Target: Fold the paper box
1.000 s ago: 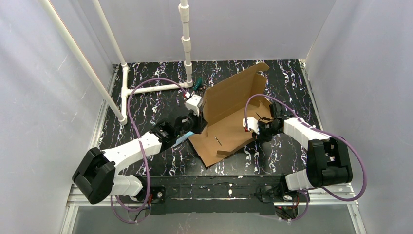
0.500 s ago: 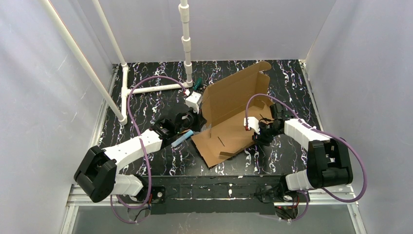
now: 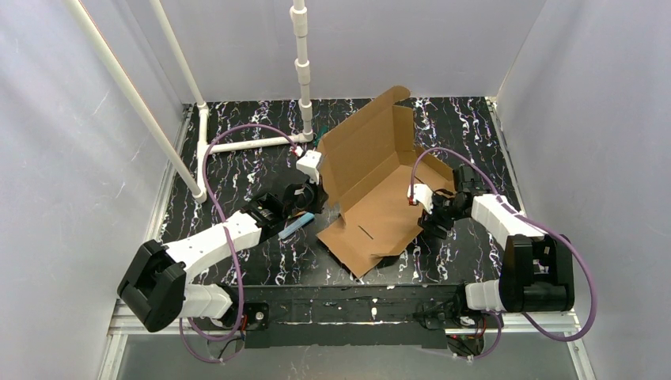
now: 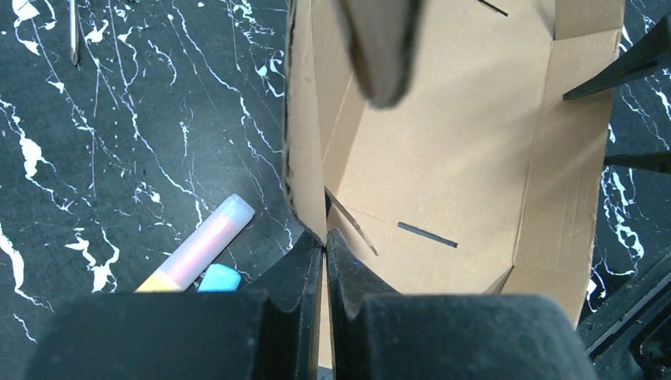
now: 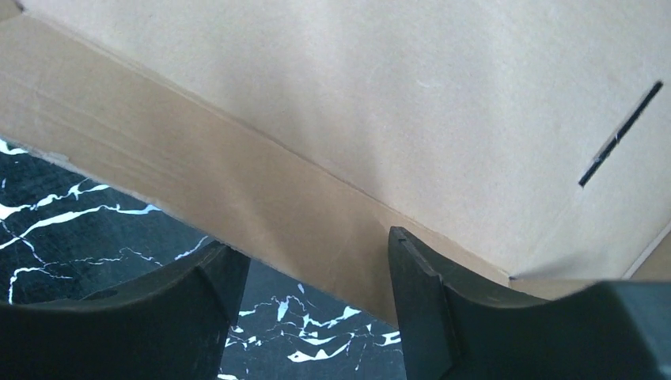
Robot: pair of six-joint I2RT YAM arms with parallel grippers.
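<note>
paper box (image 3: 370,184) turned counterclockwise, left tool (image 4: 325,247) pinching its wall

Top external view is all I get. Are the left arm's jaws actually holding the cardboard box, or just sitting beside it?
Observer: Holding it. The left wrist view shows the left jaws shut on the lower corner of a raised side flap of the paper box.
Operator: And the right jaws?
Observer: Open wide. In the right wrist view the box's edge strip runs across the gap between them, ungripped.
Operator: What is the blue thing by the left arm?
Observer: A blue marker. A pink marker with an orange end lies right beside it on the table.
</note>
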